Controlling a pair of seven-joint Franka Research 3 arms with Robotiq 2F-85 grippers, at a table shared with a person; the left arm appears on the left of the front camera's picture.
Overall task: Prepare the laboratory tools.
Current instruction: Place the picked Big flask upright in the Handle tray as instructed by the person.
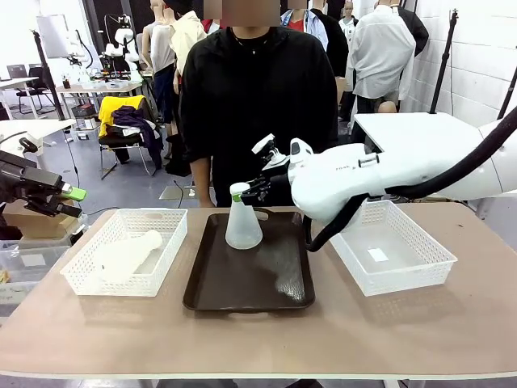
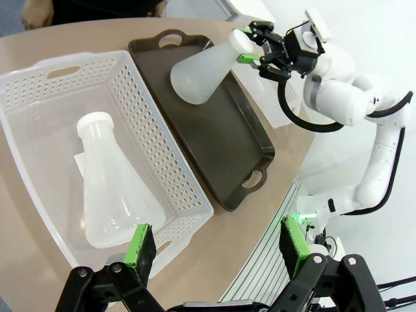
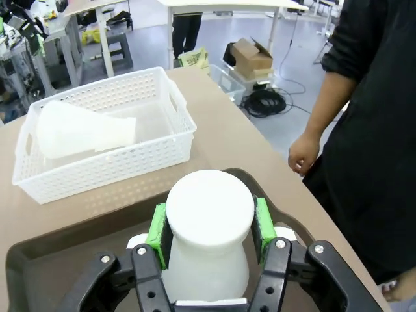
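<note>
Right pincer (image 3: 209,227): green pads clamped on the neck of upright flask (image 1: 243,226), which stands at the far end of dark tray (image 1: 242,287), mid-counter (image 1: 363,323). Left pincer (image 2: 218,250): jaws wide apart, empty. Second flask (image 1: 125,255): lying in left basket (image 1: 153,212).

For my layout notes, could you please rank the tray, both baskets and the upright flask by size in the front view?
1. Tray, narrowly.
2. Left basket and right basket, alike.
3. Upright flask.

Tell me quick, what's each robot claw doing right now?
Left claw: open, holding nothing.
Right claw: closed on the neck of the flask standing on the tray.
</note>
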